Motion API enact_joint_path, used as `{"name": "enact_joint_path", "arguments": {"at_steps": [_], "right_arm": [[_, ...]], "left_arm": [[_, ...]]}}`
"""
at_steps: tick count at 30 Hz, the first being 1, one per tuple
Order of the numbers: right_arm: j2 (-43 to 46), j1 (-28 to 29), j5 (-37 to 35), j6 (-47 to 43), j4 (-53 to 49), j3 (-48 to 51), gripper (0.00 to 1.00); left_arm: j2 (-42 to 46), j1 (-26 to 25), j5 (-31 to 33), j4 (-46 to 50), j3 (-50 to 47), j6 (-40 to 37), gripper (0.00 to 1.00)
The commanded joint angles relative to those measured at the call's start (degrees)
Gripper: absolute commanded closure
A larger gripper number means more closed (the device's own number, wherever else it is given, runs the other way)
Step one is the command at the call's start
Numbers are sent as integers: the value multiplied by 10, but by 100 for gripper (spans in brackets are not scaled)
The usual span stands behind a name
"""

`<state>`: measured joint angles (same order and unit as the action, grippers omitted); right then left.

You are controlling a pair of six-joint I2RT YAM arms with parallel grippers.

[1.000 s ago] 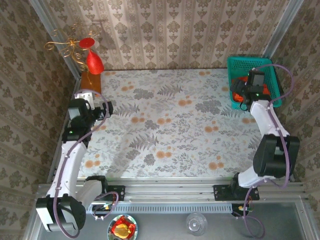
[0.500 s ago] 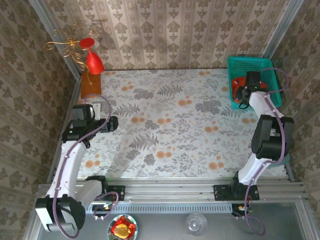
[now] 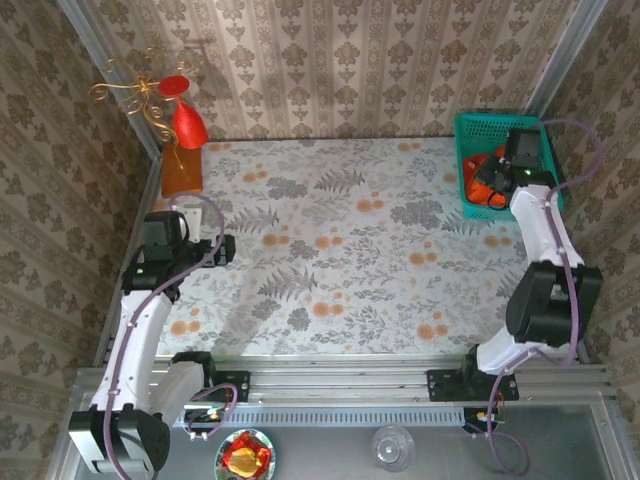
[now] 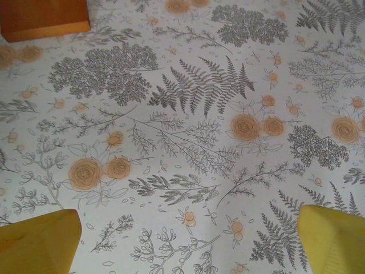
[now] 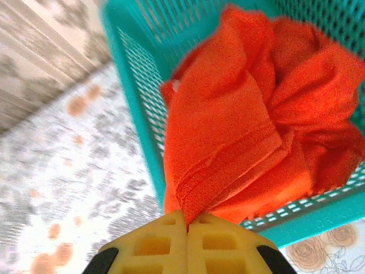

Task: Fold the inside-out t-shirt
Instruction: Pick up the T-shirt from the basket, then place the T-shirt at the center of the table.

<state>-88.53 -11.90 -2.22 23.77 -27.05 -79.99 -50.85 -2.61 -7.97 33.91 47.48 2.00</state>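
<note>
The orange-red t-shirt (image 5: 239,114) lies bunched in a teal basket (image 5: 131,85) at the table's far right (image 3: 480,185). My right gripper (image 5: 187,220) is shut on a hemmed fold of the t-shirt, which is drawn up over the basket's rim. In the top view that gripper (image 3: 497,180) sits at the basket (image 3: 475,125). My left gripper (image 3: 226,250) hovers open over the table's left side. Its yellow fingertips (image 4: 37,242) stand wide apart above the floral cloth, with nothing between them.
The table is covered by a floral cloth (image 3: 340,250). A brown block (image 3: 181,170) sits at the far left corner, below a red ornament with gold wire (image 3: 185,120). Patterned walls close in the table on three sides.
The right gripper closed on the t-shirt inside the basket and began lifting a fold. The left arm drew slightly nearer along the left side, gripper still open.
</note>
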Motion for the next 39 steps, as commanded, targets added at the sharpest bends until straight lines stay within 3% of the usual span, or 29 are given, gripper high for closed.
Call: {"name": "enact_joint_path", "arguments": {"at_steps": [1,8,17,22,30,35,39], "right_arm": [[79,9,29,14,-34,-45,100],[189,48,100,52,-85,-118,100],[221,207,152,148,-56,-210,100],[188,317,148,183,-12,-268,100],[54,452,163,189,-17,-453,100],[-7,482,156,163,-59,-558,100],[23,479,67,118,-91,-484,100]], "left_arm": [[16,-4,13,4,-8,-15,2],[36,-26,28,7,-13,-23,1],[36,-70,47,14,-14,-31,1],[40,-82,62,20,-11,-35,1],[59,-88,62,8,-18,-37,1],[60,-92,66,11,-17,-37,1],[63,-100,73,13,-17,-38,1]]}}
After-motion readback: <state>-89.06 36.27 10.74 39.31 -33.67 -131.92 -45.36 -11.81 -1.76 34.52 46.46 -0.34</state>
